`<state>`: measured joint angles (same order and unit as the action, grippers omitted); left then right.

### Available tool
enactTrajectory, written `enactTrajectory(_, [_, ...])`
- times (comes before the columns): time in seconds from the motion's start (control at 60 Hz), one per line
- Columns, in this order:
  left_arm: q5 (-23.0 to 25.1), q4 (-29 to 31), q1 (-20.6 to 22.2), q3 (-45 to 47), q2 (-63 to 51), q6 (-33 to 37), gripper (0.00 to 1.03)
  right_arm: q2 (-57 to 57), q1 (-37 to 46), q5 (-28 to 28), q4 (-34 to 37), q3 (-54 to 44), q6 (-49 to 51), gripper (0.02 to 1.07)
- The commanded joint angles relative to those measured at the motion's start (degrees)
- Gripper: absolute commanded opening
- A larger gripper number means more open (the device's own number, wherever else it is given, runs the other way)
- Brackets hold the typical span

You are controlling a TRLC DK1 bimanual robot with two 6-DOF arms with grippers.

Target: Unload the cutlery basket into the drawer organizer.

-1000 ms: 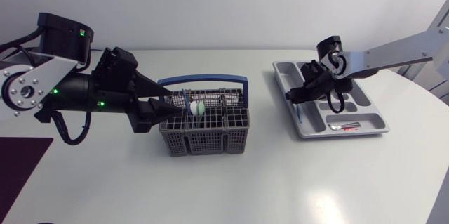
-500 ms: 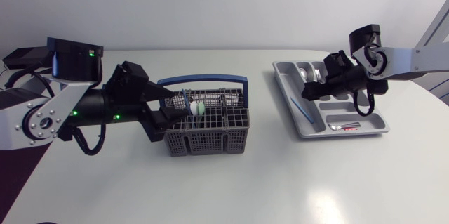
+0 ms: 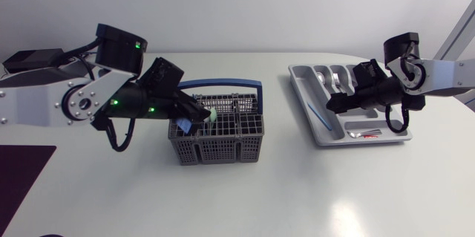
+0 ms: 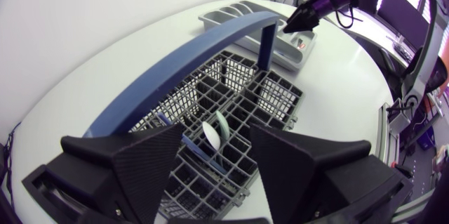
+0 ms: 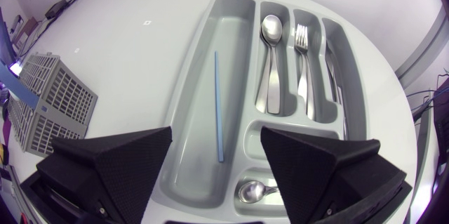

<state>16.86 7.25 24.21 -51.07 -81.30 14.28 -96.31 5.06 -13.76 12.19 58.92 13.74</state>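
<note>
Since the organizer (image 5: 235, 55) at the right of the counter (image 3: 297, 185) already holds spoons (image 5: 270, 48), a fork (image 5: 302, 41), a blue stick (image 5: 218, 104) and a small spoon (image 5: 254, 192), the unload looks partly done. Left in the basket (image 3: 217, 140), mid-counter: a white spoon (image 4: 210, 134) and a green spoon (image 4: 222, 124), upright in one cell. Possibly more in there, can't tell. Left hand (image 4: 216, 136) hangs just above them, fingers wide, holding nothing. Right hand (image 5: 216, 136) sits over the organizer, also wide and empty. No brand, label or writing is readable anywhere.
</note>
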Motion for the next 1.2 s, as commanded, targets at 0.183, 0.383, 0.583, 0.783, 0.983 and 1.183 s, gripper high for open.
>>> enactTrajectory(0.183, [-5.0, 3.7, 1.9, -5.0, -4.5, -6.7, 0.64, 2.4, 0.7, -1.0, -0.2, -2.8, 1.0, 0.94])
enactTrajectory(0.383, [-7.5, 3.9, 3.3, -4.3, -4.4, -7.9, 0.63, 2.4, 1.4, -1.3, -0.5, -3.3, 1.6, 0.94])
enactTrajectory(0.583, [-8.7, 3.5, 4.1, -3.2, -3.7, -8.8, 0.59, 2.8, 1.5, -1.5, -0.9, -3.9, 1.9, 0.94])
enactTrajectory(0.783, [-8.7, 2.6, 4.0, -1.7, -2.6, -9.4, 0.54, 2.9, 1.8, -1.8, -1.6, -4.8, 2.3, 0.94])
enactTrajectory(0.983, [-8.7, 2.5, 3.0, -0.4, -1.8, -10.3, 0.38, 3.7, 1.8, -2.1, -1.7, -5.2, 2.4, 0.94])
enactTrajectory(1.183, [-8.7, 1.9, 2.4, 0.4, -1.3, -10.5, 0.36, 4.7, 1.6, -2.1, -1.7, -5.7, 2.4, 0.94])
